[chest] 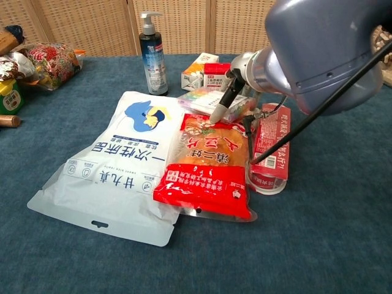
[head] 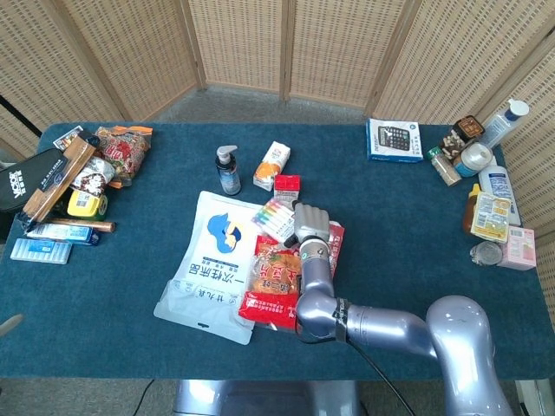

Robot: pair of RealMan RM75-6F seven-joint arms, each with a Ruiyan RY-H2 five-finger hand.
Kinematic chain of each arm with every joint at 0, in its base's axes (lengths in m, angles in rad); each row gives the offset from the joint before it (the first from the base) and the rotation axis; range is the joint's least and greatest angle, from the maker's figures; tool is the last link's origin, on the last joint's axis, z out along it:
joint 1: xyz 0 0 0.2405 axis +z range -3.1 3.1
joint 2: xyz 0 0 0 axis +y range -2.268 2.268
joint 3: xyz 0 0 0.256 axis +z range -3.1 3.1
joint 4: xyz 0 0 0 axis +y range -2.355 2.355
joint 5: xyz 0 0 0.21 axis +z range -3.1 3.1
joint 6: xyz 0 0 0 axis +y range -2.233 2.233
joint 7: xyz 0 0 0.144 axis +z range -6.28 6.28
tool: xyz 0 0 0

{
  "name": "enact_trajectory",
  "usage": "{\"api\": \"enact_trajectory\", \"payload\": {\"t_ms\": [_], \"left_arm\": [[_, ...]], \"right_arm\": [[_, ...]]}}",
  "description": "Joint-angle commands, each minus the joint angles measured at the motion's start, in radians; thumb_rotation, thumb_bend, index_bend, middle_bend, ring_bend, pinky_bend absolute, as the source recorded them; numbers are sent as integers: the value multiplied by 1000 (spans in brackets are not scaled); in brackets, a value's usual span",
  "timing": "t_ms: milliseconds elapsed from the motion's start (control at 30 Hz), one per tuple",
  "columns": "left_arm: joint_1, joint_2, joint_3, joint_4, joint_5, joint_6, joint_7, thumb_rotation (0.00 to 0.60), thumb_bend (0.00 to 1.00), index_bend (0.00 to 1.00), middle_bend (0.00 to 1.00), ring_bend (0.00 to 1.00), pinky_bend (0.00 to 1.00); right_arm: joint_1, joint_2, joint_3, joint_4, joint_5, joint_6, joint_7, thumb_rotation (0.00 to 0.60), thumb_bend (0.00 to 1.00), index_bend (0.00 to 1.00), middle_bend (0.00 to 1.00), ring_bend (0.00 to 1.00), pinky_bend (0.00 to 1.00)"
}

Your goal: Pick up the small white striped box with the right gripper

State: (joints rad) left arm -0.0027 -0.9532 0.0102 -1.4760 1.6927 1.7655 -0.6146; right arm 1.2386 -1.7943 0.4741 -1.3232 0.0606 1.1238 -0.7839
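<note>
The small white box with rainbow stripes (head: 270, 217) (chest: 197, 98) lies flat at the table's middle, between a white pouch (head: 208, 260) (chest: 116, 162) and a red snack bag (head: 276, 279) (chest: 208, 165). My right hand (head: 310, 224) (chest: 236, 92) hovers over the box's right end. Its fingers (chest: 219, 111) are half closed, the tips at the edge where the box meets the snack bag. Nothing is held. The hand hides the box's right part. The left hand shows only as a fingertip at the head view's left edge.
A red tube pack (head: 333, 239) (chest: 272, 144) lies just right of the hand. Behind the box stand a small red box (head: 287, 183) (chest: 213, 70), an orange-white carton (head: 272, 164) and a pump bottle (head: 228, 171) (chest: 152, 54). Clutter lines the left edge (head: 78, 173) and the right edge (head: 486, 191).
</note>
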Motion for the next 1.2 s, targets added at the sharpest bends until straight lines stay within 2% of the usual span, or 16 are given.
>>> {"api": "enact_trajectory", "payload": {"t_ms": [33,300,733,1000,1200], "left_arm": [[0,0,0,-1,1,1,0,600,66,110,0,0,0],[-1,1,1,0,3,1,-4,600,64,109,0,0,0],[7,5,9,-7,34,32,-9,600,64,109,0,0,0],[10,5,12,-10,42,42,-8,600,64,110,0,0,0],[7,5,13,-9,42,40,-5,600,65,109,0,0,0]], "right_arm": [[-14,5,10,-22,-18,15,3,600,241,438,612,564,671],[-60,74,30,-172,-96,91,17,600,254,445,618,567,672],[-79,230,120,-484,-122,245,-28,600,247,442,617,568,673],[-48,283,186,-583,-94,294,-51,600,265,440,615,568,672],[-34,305,204,-606,-70,308,-56,600,266,443,615,568,672]]}}
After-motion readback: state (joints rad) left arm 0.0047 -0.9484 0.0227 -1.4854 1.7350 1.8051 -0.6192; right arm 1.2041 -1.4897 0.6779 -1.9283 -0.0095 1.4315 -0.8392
